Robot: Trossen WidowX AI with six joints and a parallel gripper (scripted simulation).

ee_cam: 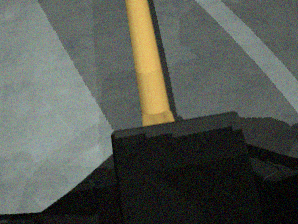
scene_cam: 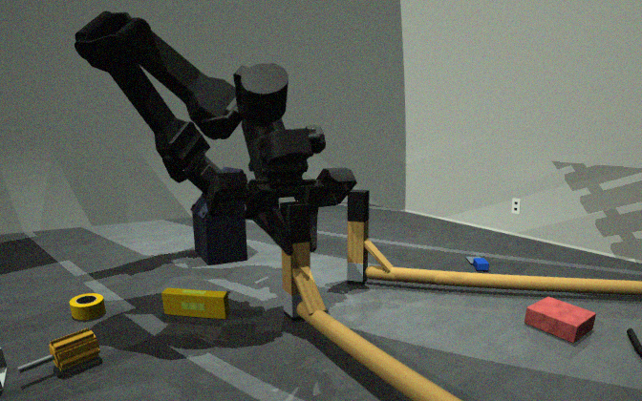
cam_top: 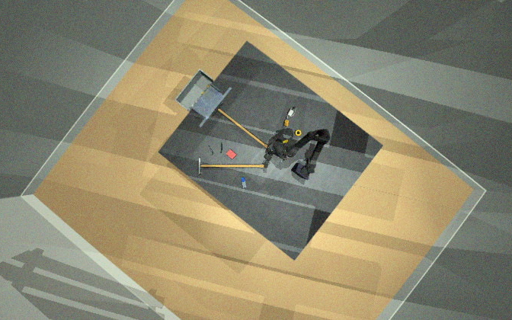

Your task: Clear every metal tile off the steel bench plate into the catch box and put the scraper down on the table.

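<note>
My gripper [cam_top: 268,148] [scene_cam: 297,221] is shut on the dark top of the long scraper's upright handle post. The scraper's wooden shaft [cam_top: 241,128] [scene_cam: 363,348] [ee_cam: 148,70] runs low from the post to the near edge of the steel plate [cam_top: 209,102]. The post's foot is at or just above the table; its head cannot be made out. No tile shows on the plate. Small orange bits [cam_top: 203,93], perhaps tiles, show in the catch box [cam_top: 184,104] beside the plate's far edge. Shadow and small size hide details there.
A second wooden-shafted tool [cam_top: 232,165] [scene_cam: 513,279] with a T-shaped head lies nearby. A red block [cam_top: 231,154] [scene_cam: 559,318], blue item [cam_top: 243,180] [scene_cam: 481,263], yellow box [scene_cam: 194,303], yellow ring [cam_top: 298,132] [scene_cam: 87,306] and orange-handled tool [cam_top: 286,123] [scene_cam: 74,349] lie around the arm.
</note>
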